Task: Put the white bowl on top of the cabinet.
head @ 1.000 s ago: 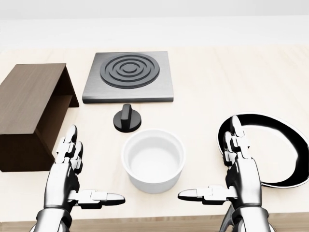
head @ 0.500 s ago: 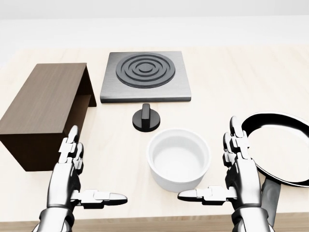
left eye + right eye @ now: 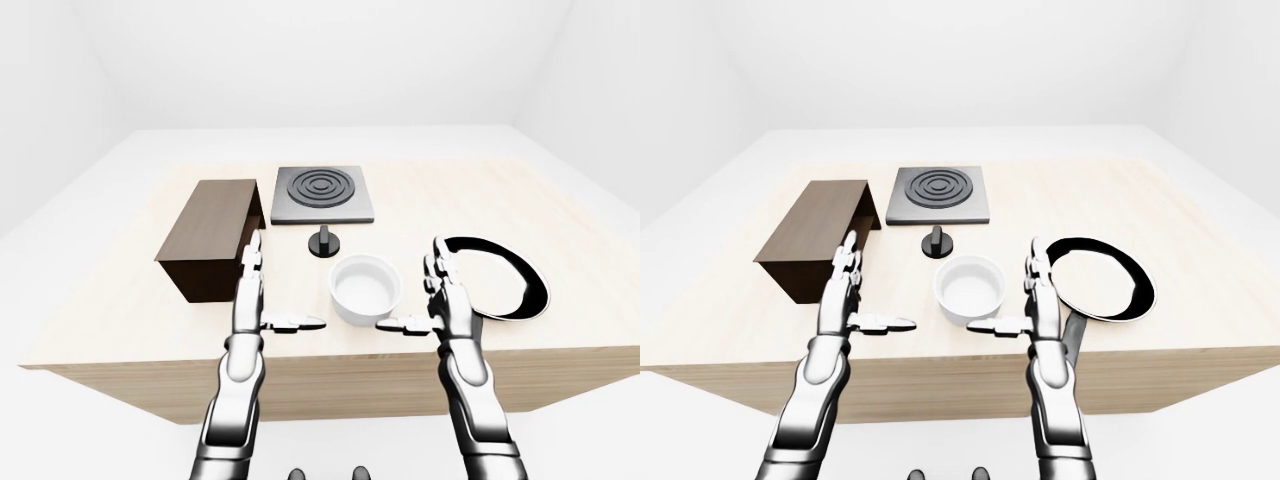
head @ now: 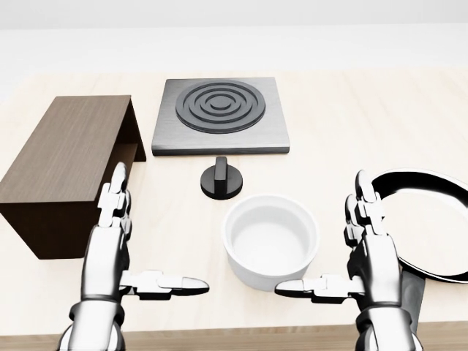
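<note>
Your white bowl [image 4: 271,240] sat upright on the pale worktop [image 4: 351,124], mouth up; being round, it had no long axis to speak of. It stood near the worktop's bottom edge in the head view, between your 2 hands and touching neither. Bare worktop lay on both sides of it: a strip toward the cabinet [image 4: 69,167] on the left, a narrower one toward the black pan [image 4: 431,219] on the right. The knob [image 4: 221,179] stood just above the bowl, with the square burner plate [image 4: 219,115] above that. The cabinet's long axis ran from bottom left to top right, its flat top bare.

Your left hand [image 4: 110,252] was spread wide, fingers pointing up the view, thumb toward the bowl, holding nothing. Your right hand [image 4: 369,256] mirrored it, wide and empty, just beside the pan's rim.
</note>
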{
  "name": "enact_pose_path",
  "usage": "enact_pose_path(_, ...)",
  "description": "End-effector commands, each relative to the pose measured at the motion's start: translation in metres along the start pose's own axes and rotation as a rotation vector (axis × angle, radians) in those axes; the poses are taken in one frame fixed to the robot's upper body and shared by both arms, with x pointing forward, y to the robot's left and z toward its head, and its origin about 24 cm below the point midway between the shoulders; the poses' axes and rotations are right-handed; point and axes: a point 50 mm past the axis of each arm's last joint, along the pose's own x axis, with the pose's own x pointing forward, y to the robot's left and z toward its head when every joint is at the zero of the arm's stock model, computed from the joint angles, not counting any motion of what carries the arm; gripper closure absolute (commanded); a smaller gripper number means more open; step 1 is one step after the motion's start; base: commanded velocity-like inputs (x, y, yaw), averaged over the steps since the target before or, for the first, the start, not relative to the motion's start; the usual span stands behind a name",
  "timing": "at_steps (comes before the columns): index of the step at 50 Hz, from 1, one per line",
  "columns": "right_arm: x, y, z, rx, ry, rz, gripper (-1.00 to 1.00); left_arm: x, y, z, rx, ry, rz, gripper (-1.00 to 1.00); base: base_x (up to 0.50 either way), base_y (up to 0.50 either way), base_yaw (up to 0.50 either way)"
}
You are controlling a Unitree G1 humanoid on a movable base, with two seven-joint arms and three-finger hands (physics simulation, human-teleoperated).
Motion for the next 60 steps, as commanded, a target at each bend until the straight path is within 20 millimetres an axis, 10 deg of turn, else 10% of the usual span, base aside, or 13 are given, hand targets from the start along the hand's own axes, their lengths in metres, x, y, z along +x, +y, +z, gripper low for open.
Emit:
enact_pose_path(1, 0.005, -0.006, 0.004, -0.004, -0.012, -0.018, -1.00, 0.004, -0.019, 0.038, 0.057, -0.162, -0.011, -1.00, 0.00, 0.00, 0.00)
enact_pose_path(60, 0.020, -0.040, 0.027, 0.016, -0.052, -0.112, -1.00, 0.023, -0.119, 0.018, 0.699, -0.179, -0.259, -1.00, 0.00, 0.00, 0.00)
